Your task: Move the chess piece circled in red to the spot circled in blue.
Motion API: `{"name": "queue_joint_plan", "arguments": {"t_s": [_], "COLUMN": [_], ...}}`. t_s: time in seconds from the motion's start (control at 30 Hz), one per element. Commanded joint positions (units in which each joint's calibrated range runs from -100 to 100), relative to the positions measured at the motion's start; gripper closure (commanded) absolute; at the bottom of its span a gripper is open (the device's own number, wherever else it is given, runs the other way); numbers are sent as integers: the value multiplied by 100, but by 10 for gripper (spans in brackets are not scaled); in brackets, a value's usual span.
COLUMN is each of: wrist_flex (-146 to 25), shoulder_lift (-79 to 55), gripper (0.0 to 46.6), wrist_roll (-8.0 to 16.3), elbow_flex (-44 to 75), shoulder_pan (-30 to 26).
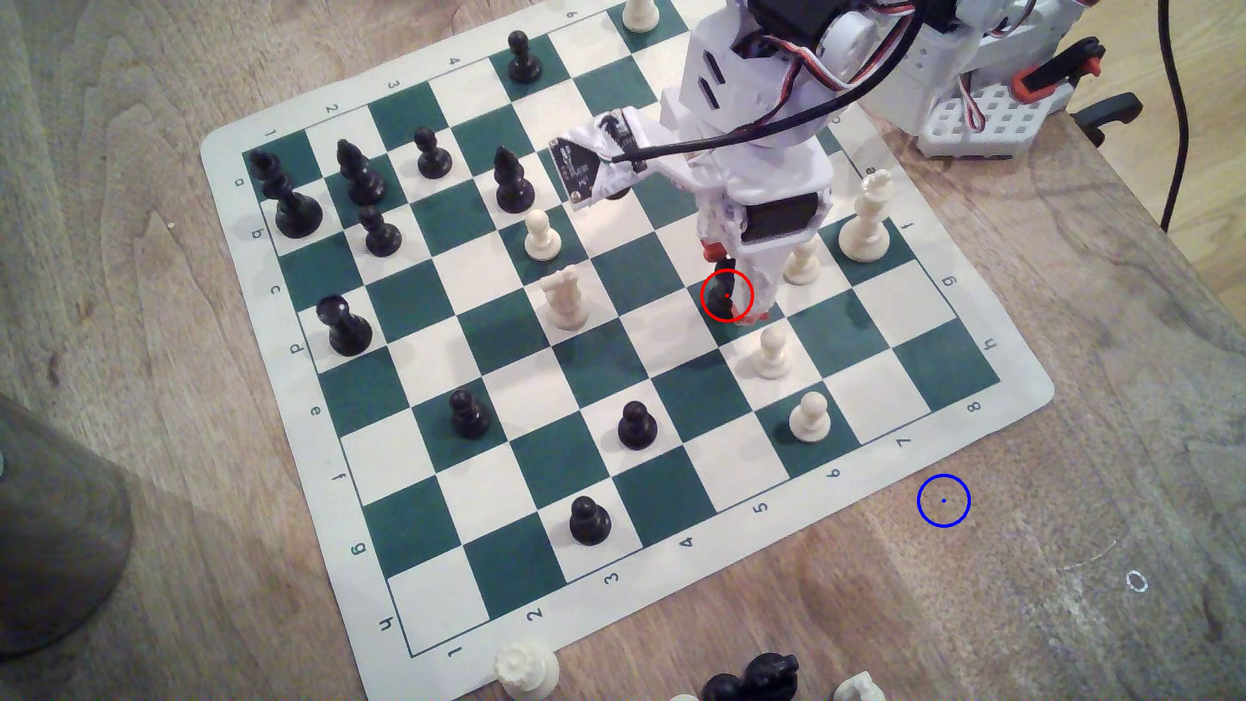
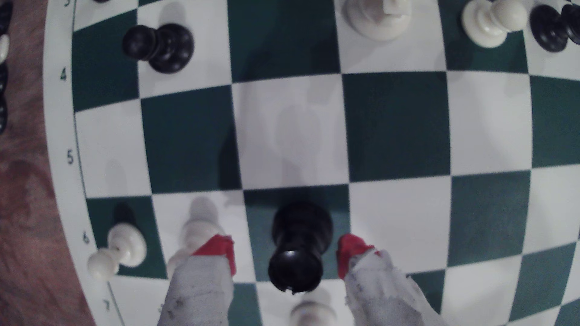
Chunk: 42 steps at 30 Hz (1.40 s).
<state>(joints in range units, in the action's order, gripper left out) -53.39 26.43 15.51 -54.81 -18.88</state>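
Observation:
The chess piece circled in red is a squat glossy black rook (image 1: 721,301) on a green square at the exterior view's right of the board; the wrist view shows its notched crown (image 2: 296,250). My gripper (image 1: 736,286) (image 2: 287,254) is lowered over it and open. Its red-tipped fingers (image 2: 219,250) stand one on each side of the rook, with a wider gap on one side and a narrow one on the other. The spot circled in blue (image 1: 943,500) lies on bare wood just off the board's near right corner, apart from the gripper.
White pawns (image 1: 770,350) (image 1: 802,264) stand close to the gripper, another (image 1: 809,418) sits between rook and blue ring. A tall white piece (image 1: 866,217) is behind. Captured pieces (image 1: 755,677) line the front edge. A grey object (image 1: 54,526) stands at the left.

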Motion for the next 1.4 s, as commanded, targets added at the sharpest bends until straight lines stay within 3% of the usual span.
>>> {"name": "queue_joint_plan", "arguments": {"t_s": [0.0,0.23,0.43,0.73,0.93,1.37], "wrist_flex": [56,56,15,-272,-886,-1279], "shoulder_lift": [14,-37,-12,387,693,-708], "gripper": [298,343,462,464,464,464], "wrist_roll": [0,0,-10,24,-10,186], "elbow_flex": [468,468,468,667,1655,3188], "shoulder_pan": [22,-9,-40,-118,-384,-2293]}}
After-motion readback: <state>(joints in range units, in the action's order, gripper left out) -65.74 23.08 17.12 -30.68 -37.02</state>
